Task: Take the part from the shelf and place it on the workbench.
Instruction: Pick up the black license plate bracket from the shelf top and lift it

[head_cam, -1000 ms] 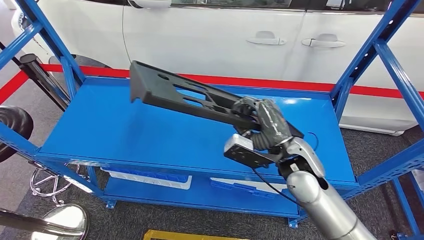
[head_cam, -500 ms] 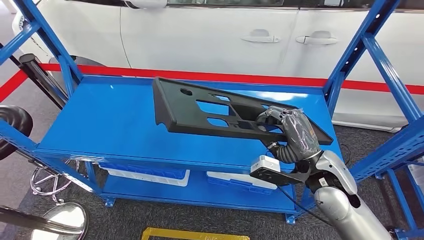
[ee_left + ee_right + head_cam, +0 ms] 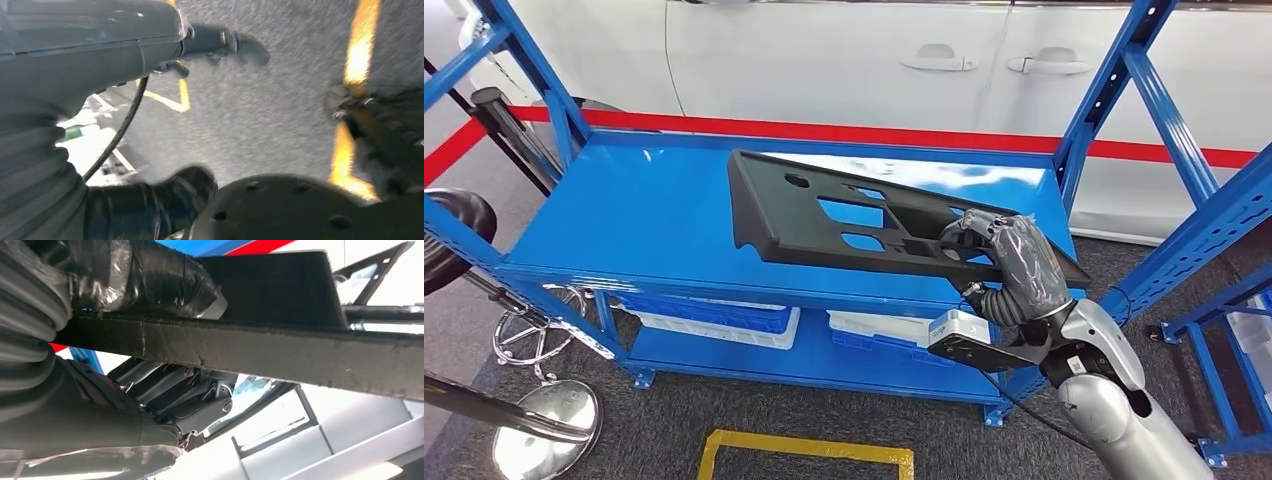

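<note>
blue steel shelving stands in front of a white car, with a red barrier belt strung above the floor between them. everything else sits relative to that shelf. above its top deck, toward the right end, the right hand holds a long black plastic part by one end; the part reaches leftward over the deck, tilted, and looks raised off the blue surface rather than lying on it. it has several cut-out openings through which the blue shows. in the right wrist view the fingers are wrapped over one face of the part while the thumb side presses from below, so the edge is clamped between them. on the shelf's lower deck lie flat white and blue trays. on the grey carpet in front of the shelf is a yellow taped outline, and off its left end a shiny stool base. the left hand hangs over the carpet in its own wrist view; whether its fingers are spread or curled i cannot tell.
</note>
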